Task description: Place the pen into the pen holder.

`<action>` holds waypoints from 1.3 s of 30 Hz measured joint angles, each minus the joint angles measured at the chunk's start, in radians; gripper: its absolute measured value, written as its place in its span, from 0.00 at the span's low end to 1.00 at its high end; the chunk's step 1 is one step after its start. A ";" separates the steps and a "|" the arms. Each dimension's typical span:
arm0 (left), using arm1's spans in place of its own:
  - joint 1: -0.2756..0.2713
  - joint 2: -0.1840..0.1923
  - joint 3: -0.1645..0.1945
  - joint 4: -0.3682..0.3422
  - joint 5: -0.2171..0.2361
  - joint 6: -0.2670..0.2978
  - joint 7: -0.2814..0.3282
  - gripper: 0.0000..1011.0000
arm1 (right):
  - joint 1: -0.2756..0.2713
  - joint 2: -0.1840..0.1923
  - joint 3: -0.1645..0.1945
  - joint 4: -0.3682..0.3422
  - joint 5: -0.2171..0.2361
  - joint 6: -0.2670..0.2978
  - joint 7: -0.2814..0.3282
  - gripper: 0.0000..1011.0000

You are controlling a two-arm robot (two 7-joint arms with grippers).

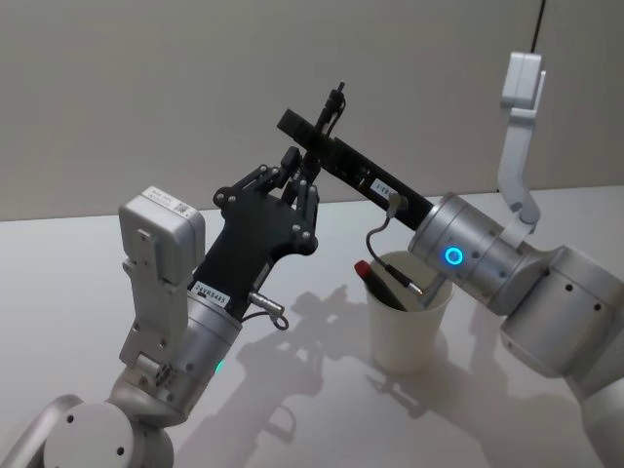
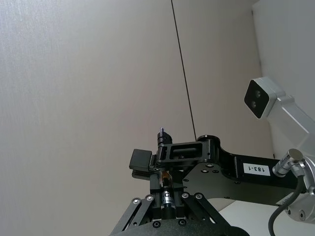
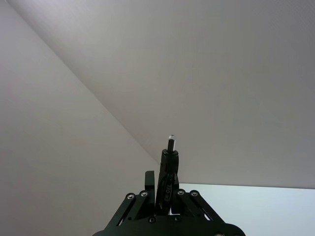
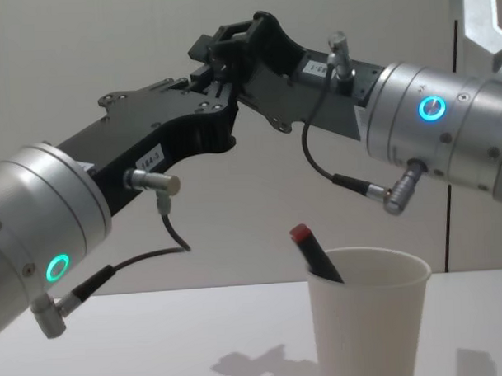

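Both my claws meet at upper centre: left claw [image 1: 304, 180] and right claw [image 1: 314, 146] clamp one black pen [image 1: 331, 107] above the cup [image 1: 409, 322].

**Silver arms, black hands**

Both arms have rounded, brushed-silver housings, each carrying a glowing ring: teal-green on the left arm [image 4: 46, 236], blue on the right arm [image 4: 447, 132]. The left gripper [image 1: 300, 195] and right gripper [image 1: 314, 146] are matte black, built from flat plates and thin linkage bars dotted with small silver screws. White labels with dark print sit on the black sections; 1 reads 183-1. Thin black cables with silver metal plugs loop from each wrist to its gripper body. A pale grey boxy camera housing rides on each wrist, on an angled bracket.
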 joint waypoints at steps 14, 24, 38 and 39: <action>0.000 0.000 0.000 0.000 -0.001 -0.001 0.000 0.14 | 0.000 0.000 0.000 0.002 0.000 0.000 -0.002 0.13; 0.000 0.000 0.000 0.000 -0.001 -0.001 0.000 0.14 | 0.000 0.000 0.000 0.001 0.000 0.000 -0.003 0.13; 0.000 0.000 0.000 0.000 -0.001 -0.001 0.000 0.16 | 0.000 0.000 0.000 0.001 0.000 0.000 -0.002 0.13; 0.000 0.000 0.000 0.000 -0.001 -0.001 0.000 0.18 | 0.000 0.000 0.000 0.001 0.000 0.000 -0.002 0.13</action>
